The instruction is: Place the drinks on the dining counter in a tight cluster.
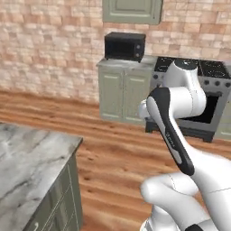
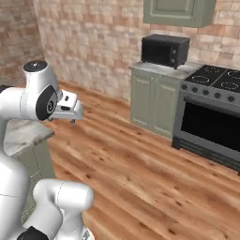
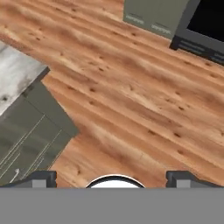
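Fingers (image 3: 112, 178) spread wide, empty, over wood floor (image 3: 131, 100); dining counter (image 3: 17, 78) corner off to side

There was one marble-topped counter (image 1: 31, 155), one black microwave (image 1: 124, 46), one stove (image 2: 211, 117) with one dark oven door (image 2: 211, 126), and one upper wall cabinet (image 1: 131, 11). One sage base cabinet (image 1: 122, 92) showed two doors. One pincer (image 3: 111, 178) had two fingertips (image 3: 41, 178).

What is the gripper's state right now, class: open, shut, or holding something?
Gripper: open, jaws wide apart, holding nothing; it hangs over the wood floor beside the corner of the dining counter.
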